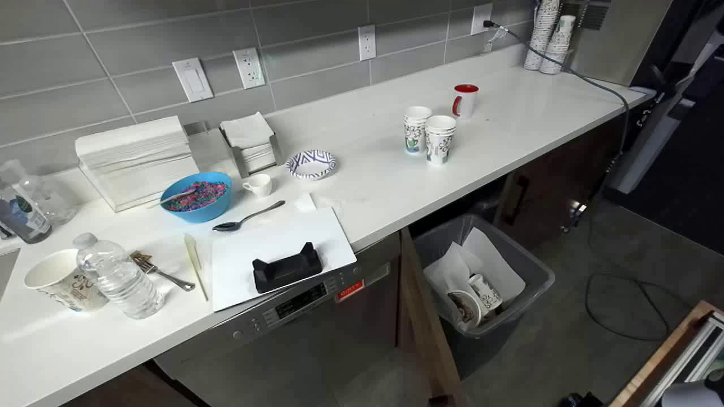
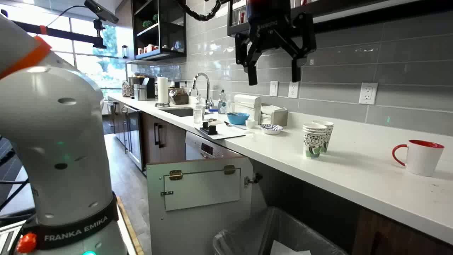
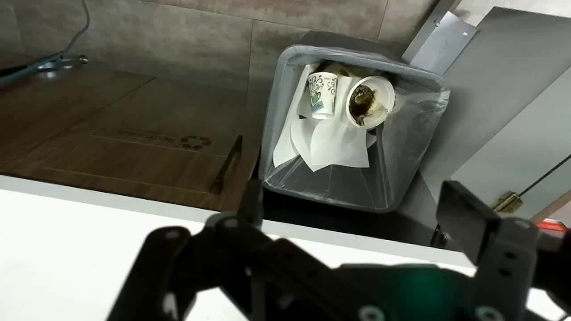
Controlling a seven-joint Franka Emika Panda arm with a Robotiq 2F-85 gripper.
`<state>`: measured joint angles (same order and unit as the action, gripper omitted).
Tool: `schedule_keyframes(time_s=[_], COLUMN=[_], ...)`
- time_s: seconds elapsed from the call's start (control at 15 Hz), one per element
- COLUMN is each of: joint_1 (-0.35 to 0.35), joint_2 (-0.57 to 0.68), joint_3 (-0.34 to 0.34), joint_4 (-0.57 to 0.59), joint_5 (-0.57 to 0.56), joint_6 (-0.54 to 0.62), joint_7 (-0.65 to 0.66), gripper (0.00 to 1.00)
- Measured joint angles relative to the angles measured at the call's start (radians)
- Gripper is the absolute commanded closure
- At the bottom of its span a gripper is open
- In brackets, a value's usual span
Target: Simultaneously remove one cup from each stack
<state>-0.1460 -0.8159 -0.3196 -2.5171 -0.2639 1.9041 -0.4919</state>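
Note:
Two short stacks of nested white cups with dark green print stand upright side by side on the white counter. The stack nearer the counter's front edge point(image 1: 439, 144) point(image 2: 314, 141) and the stack nearer the wall point(image 1: 415, 133) point(image 2: 329, 134) show in both exterior views, touching or almost touching. Neither shows in the wrist view. My gripper point(image 2: 274, 75) is open and empty, high above the counter. It is in an exterior view. In the wrist view, its spread fingers point(image 3: 357, 209) have the counter's front edge and the bin between and beyond them.
A red-and-white mug point(image 1: 465, 103) point(image 2: 423, 159) stands near the stacks. A patterned bowl point(image 1: 311, 165) and blue bowl point(image 1: 205, 200) sit further along. Tall cup stacks point(image 1: 546, 37) stand far back. A lined bin point(image 3: 403, 178) holds paper and used cups beside an open cabinet door point(image 2: 201, 198).

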Motion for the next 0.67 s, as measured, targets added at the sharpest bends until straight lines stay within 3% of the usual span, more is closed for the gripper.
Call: schedule_keyframes(time_s=[0.67], joint_1=[0.015], joint_2=[0.015], joint_3=[-0.002], joint_4=[0.012], joint_5=[-0.001], joint_6=[0.007], joint_7=[-0.041], gripper=[0.0])
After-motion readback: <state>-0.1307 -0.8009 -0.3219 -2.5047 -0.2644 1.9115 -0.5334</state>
